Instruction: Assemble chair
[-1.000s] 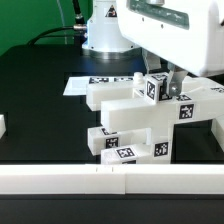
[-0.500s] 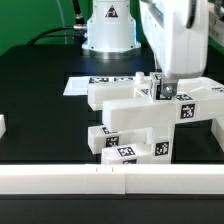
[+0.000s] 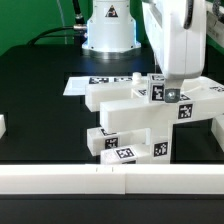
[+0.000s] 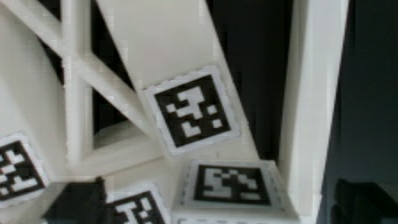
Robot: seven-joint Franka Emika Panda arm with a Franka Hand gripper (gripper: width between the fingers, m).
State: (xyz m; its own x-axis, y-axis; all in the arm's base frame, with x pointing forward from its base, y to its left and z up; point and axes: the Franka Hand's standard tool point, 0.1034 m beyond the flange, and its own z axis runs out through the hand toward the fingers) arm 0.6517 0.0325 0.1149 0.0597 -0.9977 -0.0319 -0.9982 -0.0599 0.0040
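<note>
The gripper [image 3: 166,90] has turned in place over the chair [image 3: 140,120] since before. It sits just above a tagged block [image 3: 160,91]. The jaws are open.

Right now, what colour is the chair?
Matte white, with black-and-white square tags; the chair shows best in the exterior view.

Chair [image 3: 140,120] — white tagged blocks and bars, stacked, partly joined — on black table

No words, brands or numbers readable, only black-and-white square tags on the chair parts [image 3: 140,125] (coded patterns, not lettering), marker board [image 3: 85,84] likewise
</note>
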